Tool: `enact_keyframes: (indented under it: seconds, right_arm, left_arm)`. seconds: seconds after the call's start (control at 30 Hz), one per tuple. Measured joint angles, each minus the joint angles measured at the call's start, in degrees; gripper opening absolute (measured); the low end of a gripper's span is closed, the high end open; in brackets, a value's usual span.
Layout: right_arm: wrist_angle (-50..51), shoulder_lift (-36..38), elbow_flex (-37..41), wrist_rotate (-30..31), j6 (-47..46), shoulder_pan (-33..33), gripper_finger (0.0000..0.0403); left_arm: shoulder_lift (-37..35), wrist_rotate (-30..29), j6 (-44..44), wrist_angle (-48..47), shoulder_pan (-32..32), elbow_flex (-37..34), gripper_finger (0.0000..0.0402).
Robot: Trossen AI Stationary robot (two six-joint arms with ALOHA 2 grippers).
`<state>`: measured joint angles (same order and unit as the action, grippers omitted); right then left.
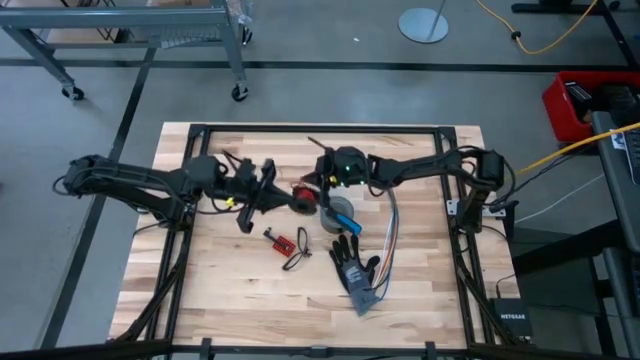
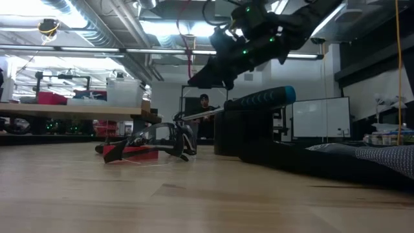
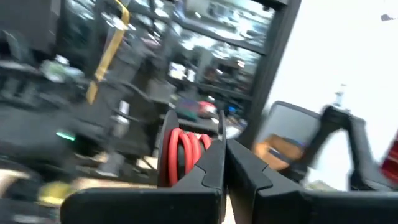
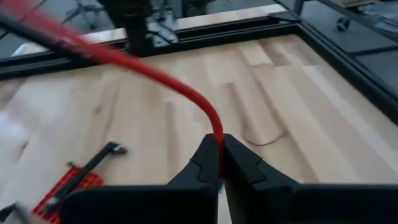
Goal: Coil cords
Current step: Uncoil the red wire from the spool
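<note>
Both arms are raised over the middle of the pale butcher-block wooden worktop (image 1: pixel 230 290), their tips close together.

Left pincer (image 3: pixel 222 146): clenched. In the left wrist view its two dark fingers are pressed together on the black spool wound with red cord (image 3: pixel 180 152), whose loops stand just beside the fingertips. In the high view the spool (image 1: pixel 303 196) hangs between the two arms, above the worktop near its centre.

Right pincer (image 4: pixel 221 149): clenched, grasping a red strand of the same cord (image 4: pixel 155 74). The strand rises from between the fingertips, bends, and runs off diagonally across the right wrist view.

Other items on the worktop:
- grey roll of tape (image 1: pixel 338 213), just beside the right pincer in the high view;
- small red circuit board with a straight black bar (image 1: pixel 280 240), nearer the front edge;
- black-framed glasses next to that board;
- black and grey work glove (image 1: pixel 355 275), lying flat, fingers pointing towards the arms;
- long multicoloured ribbon wires (image 1: pixel 390 245), running alongside the glove.

Low view: the right arm (image 2: pixel 259 39) is held high over the worktop. A person (image 2: pixel 204 103) shows far off in the room behind.
</note>
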<state>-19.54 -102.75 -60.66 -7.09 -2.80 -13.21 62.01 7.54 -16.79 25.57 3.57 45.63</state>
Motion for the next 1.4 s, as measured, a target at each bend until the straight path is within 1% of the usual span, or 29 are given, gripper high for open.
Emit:
enact_keyframes:
  seconds: [0.07,0.17,0.4,0.63,0.77,0.9,1.07,1.23,1.4]
  right_arm:
    - [-0.65,-0.23,-0.88,0.0,-0.73,-1.26,0.0007]
    - [-0.63,-0.23,-2.26,-0.21,-1.56,-2.83,0.0007]
    - [-0.38,-0.23,-6.34,-3.59,-1.69,-5.42,0.0007]
    - [0.18,-0.23,-10.65,-7.62,-3.29,-7.36,0.0007]
    - [2.58,-0.23,-13.69,-10.23,-3.4,-8.02,0.0007]
    - [7.55,-0.23,-17.36,-15.08,-3.37,-8.31,0.0007]
    - [14.67,-0.23,-21.98,-22.55,-2.83,-8.24,0.0007]
    - [19.08,-0.23,-25.37,-27.85,-2.79,-8.24,0.0007]
    - [27.76,-0.23,-27.86,-33.01,-2.74,-8.2,0.0007]
  left_arm:
    - [0.2,1.54,-2.12,-1.15,0.64,0.0,0.0]
    - [0.22,1.71,-4.2,-4.68,1.56,0.0,0.0]
    - [0.25,1.54,-6.91,-12.45,2.12,0.0,0.0]
    - [0.25,0.86,-7.48,-20.14,2.12,0.0,0.0]
    - [0.25,-0.35,-7.42,-24.66,2.02,0.0,0.0]
    - [0.25,-1.57,-7.26,-29.69,2.01,0.0,0.0]
    - [0.25,-2.81,-7.26,-36.35,2.01,0.0,0.0]
    - [0.23,-3.83,-5.25,-42.31,1.96,0.0,0.0]
    - [0.23,-6.34,-4.82,-46.81,1.9,0.0,0.0]
